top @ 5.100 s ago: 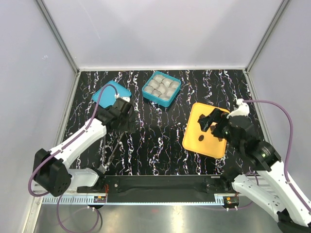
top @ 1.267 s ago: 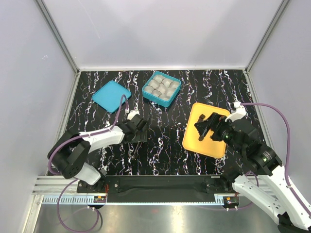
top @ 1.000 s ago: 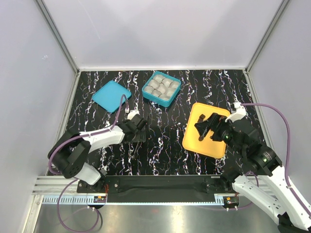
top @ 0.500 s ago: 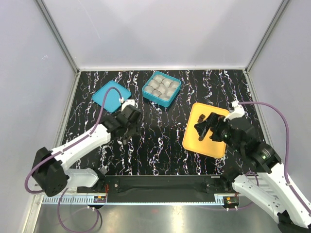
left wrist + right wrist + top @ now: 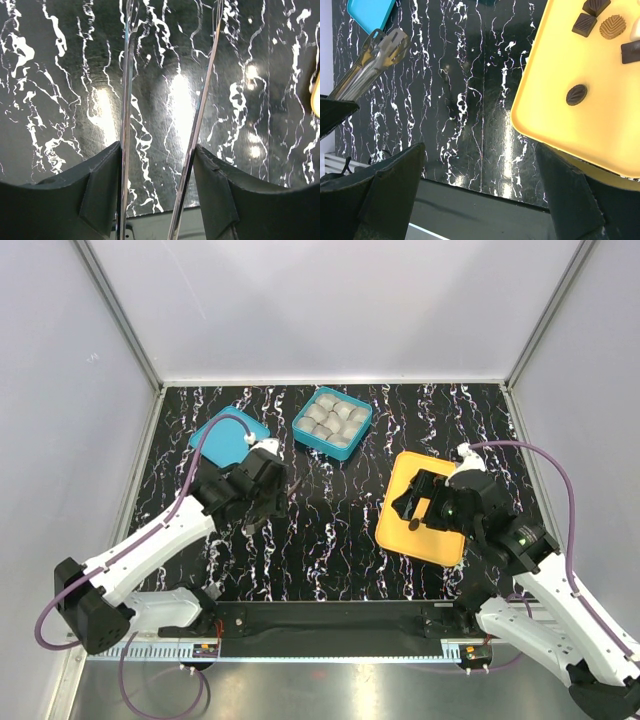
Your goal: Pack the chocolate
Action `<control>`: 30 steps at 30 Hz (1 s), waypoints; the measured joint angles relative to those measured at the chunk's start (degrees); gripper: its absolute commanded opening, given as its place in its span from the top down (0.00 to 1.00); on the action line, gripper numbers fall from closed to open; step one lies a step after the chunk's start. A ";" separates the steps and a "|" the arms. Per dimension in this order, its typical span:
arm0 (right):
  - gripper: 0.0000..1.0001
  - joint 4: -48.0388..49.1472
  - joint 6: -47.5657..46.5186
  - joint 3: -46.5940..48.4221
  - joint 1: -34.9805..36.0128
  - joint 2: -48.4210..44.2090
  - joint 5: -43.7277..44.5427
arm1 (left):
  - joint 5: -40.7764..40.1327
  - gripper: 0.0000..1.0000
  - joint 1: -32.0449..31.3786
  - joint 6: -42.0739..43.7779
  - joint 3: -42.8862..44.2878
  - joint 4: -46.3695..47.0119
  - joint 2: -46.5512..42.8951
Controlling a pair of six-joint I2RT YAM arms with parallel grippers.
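left gripper (image 5: 157, 150): clamped on the tongs (image 5: 126, 100), one metal arm against each finger. Only the marbled table (image 5: 60, 75) lies under them.
right gripper (image 5: 480, 150): fingers wide apart, nothing between. It hangs over the left edge of the yellow tray (image 5: 545, 65).
chocolate (image 5: 576, 94): loose on the yellow tray. One round dark piece sits alone, the rest are bunched at the far side.
around: teal box (image 5: 300, 430) of grey paper cups (image 5: 332, 422) and teal lid (image 5: 228, 438), well apart from the tray.
views: from the top, your right arm hides most pieces. The right wrist shows them, plus the tongs' tips.
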 measured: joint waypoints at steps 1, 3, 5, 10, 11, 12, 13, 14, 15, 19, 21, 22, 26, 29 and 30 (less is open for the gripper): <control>0.00 -0.13 0.02 0.04 0.00 0.02 0.04 | 0.13 0.41 -0.39 0.33 0.09 -0.07 0.00; 0.00 -0.63 0.00 0.26 0.00 0.09 0.13 | 0.37 0.41 -1.66 0.74 0.57 -0.33 0.07; 0.00 -1.86 -0.02 1.11 0.00 0.26 0.26 | 0.39 0.42 -3.52 1.33 1.40 -0.37 0.31; 0.00 -3.21 -1.14 4.92 0.00 -0.70 1.20 | 0.17 0.43 -10.14 2.93 7.26 0.28 4.28; 0.00 -3.26 -1.44 5.73 0.00 -1.14 1.60 | 0.07 0.43 -11.43 3.26 8.85 0.74 5.79; 0.00 -3.34 -1.70 6.58 0.00 -1.51 1.99 | -0.02 0.44 -12.74 3.56 10.38 1.11 7.41; 0.00 -3.50 -1.88 7.45 0.00 -1.90 2.34 | -0.15 0.44 -13.79 3.87 11.74 1.20 8.87; 0.00 -3.63 -2.01 8.13 0.00 -2.16 2.64 | -0.35 0.44 -15.08 4.17 13.42 1.36 10.75; 0.00 -3.85 -2.16 8.90 0.00 -2.51 3.02 | -0.50 0.45 -16.37 4.48 14.99 1.77 12.66; 0.00 -4.48 -2.29 10.75 0.00 -4.48 4.83 | -0.66 0.45 -21.00 5.51 20.52 3.26 20.11; 0.00 -4.85 -2.29 11.23 0.00 -5.46 5.79 | -0.57 0.45 -22.93 5.95 22.73 4.17 23.54; 0.00 -5.11 -2.29 11.41 0.00 -6.05 6.47 | -0.46 0.46 -23.61 6.14 23.45 4.66 24.81; 0.00 -6.19 -2.29 12.31 0.00 -9.07 9.01 | 0.22 0.46 -26.10 6.60 25.88 5.97 30.29; 0.00 -6.29 -2.29 12.92 0.00 -11.43 10.80 | 0.37 0.46 -27.15 6.80 27.58 6.67 33.14; 0.00 -6.38 -2.29 13.14 0.00 -12.11 11.39 | 0.39 0.46 -27.41 6.82 27.96 6.93 33.83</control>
